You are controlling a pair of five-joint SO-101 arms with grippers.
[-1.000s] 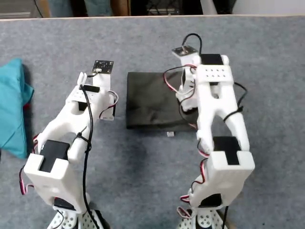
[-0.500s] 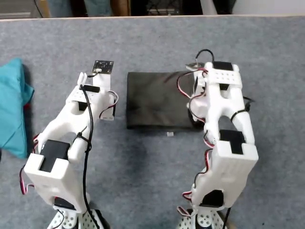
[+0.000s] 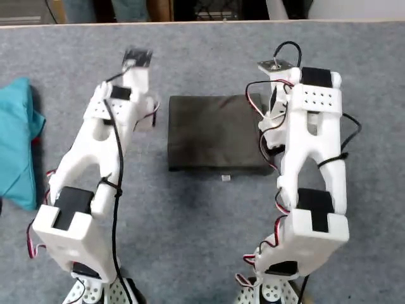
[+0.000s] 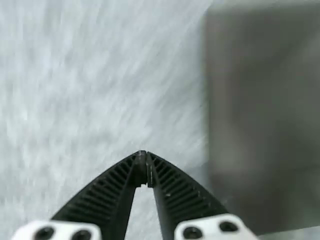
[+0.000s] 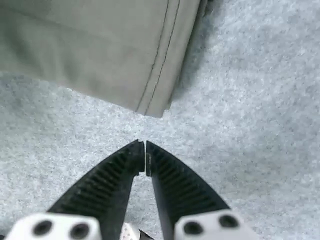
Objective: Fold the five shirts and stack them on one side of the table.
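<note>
Dark shirt point(image 3: 215, 133) lies folded in the middle of the surface point(image 3: 190, 247), well apart from the teal shirt point(image 3: 16, 142) at the left edge, so stacking looks undone; left claw point(image 4: 142, 162) and right claw point(image 5: 144, 152) flank it, both pressed together, empty.

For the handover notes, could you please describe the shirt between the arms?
On the grey table, look between the two white arms. The shirt lies there folded into a flat rectangle, dark olive, unlike the teal cloth at the table's edge.
</note>
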